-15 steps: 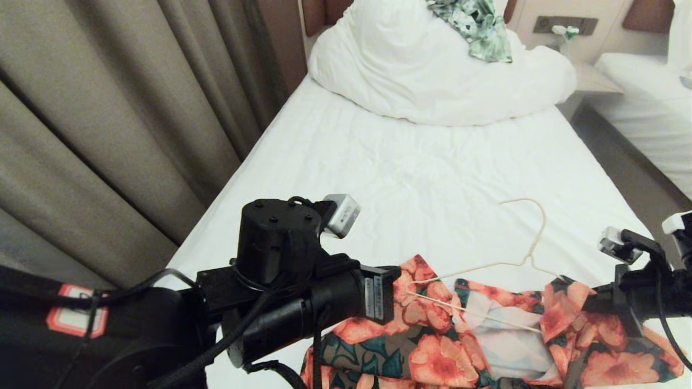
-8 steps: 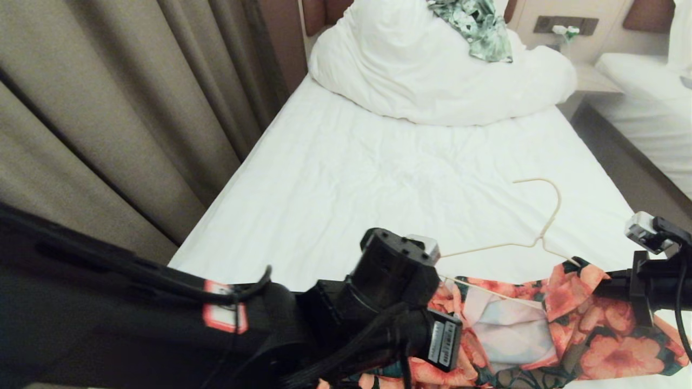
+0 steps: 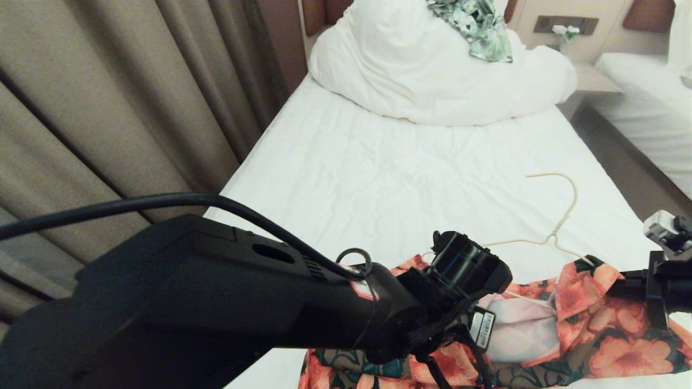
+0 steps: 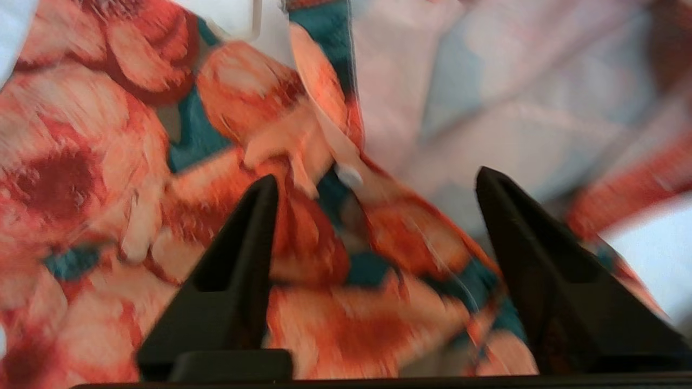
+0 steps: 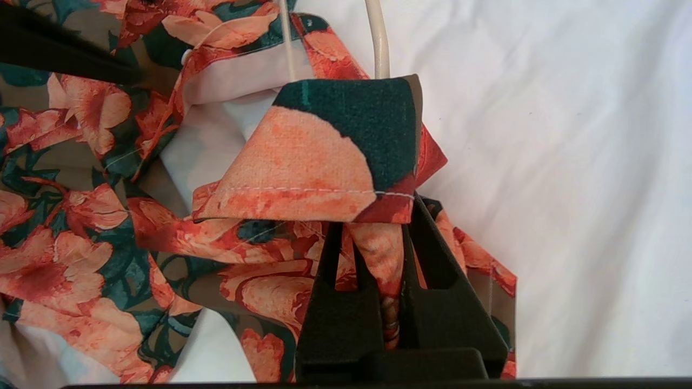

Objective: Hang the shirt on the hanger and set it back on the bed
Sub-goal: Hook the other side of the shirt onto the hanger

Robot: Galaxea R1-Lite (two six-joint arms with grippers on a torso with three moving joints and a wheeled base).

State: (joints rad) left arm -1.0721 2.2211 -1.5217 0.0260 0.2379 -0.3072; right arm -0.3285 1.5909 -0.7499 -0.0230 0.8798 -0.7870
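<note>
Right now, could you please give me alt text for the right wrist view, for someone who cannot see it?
The right gripper is shut on a fold of the shirt, its collar flap standing just past the fingers. The hanger wire slips under that flap, and the white sheet of the bed fills the rest.

- The shirt (image 3: 605, 346) — large orange-coral flowers on dark green and brown, pale lining.
- The hanger (image 3: 557, 216) — thin, cream-white.
- The bed (image 3: 378, 178) — white sheet and duvet.
- Garment (image 3: 476, 24), top of head view — green-and-white leaf print.
- Curtains (image 3: 108, 97), left of head view — taupe.
</note>
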